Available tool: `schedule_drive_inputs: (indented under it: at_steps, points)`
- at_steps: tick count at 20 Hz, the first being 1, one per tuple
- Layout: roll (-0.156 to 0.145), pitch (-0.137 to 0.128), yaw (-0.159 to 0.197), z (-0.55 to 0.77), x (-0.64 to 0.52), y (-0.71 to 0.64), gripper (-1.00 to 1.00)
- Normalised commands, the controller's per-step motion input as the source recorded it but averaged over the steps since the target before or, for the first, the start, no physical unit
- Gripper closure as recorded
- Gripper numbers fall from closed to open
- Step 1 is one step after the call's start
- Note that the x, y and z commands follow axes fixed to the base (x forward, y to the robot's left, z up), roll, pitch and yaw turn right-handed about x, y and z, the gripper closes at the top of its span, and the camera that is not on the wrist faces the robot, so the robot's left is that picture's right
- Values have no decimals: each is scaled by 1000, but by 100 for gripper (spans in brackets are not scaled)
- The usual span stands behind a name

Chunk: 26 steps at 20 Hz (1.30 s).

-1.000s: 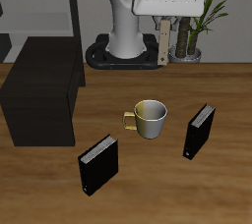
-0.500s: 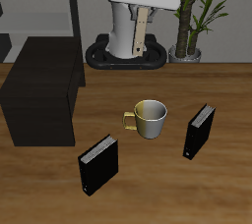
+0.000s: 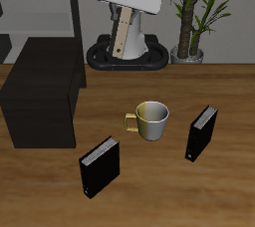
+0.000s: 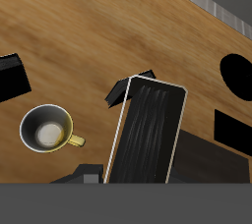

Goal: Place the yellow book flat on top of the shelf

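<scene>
My gripper (image 3: 126, 12) is shut on the yellow book (image 3: 122, 35) and holds it by its upper end, high above the table's back part, in front of the robot's base. The book hangs tilted, its lower end swung toward the shelf's side. The shelf (image 3: 40, 94), a large matte black box, stands on the table well below the book and off to the side. In the wrist view the book (image 4: 146, 138) shows end-on as a dark slab with a pale rim.
A gold-and-white mug (image 3: 151, 119) stands mid-table; it also shows in the wrist view (image 4: 47, 130). Two black books stand upright nearer the front edge, one (image 3: 99, 167) near the shelf, one (image 3: 202, 132) beyond the mug. A grey rack (image 3: 62, 7) and a potted plant (image 3: 195, 17) stand at the back.
My gripper has carried the yellow book sideways across the back of the table toward the shelf's side, and the book has tilted from hanging straight down to slanting.
</scene>
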Motion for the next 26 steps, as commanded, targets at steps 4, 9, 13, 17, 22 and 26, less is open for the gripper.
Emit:
schedule_drive_inputs:
  at_steps: [4,9,13,17,22,26]
  points:
    - [-211,22,19,-26,158,-377,100]
    - [-144,35,-20,15,103,-272,100]
    - [-145,1,-46,29,8,-275,100]
    - [-126,10,-33,-16,6,-315,100]
    - [-132,9,-31,-17,-35,-350,100]
    - [-112,1,-18,-51,-49,-448,100]
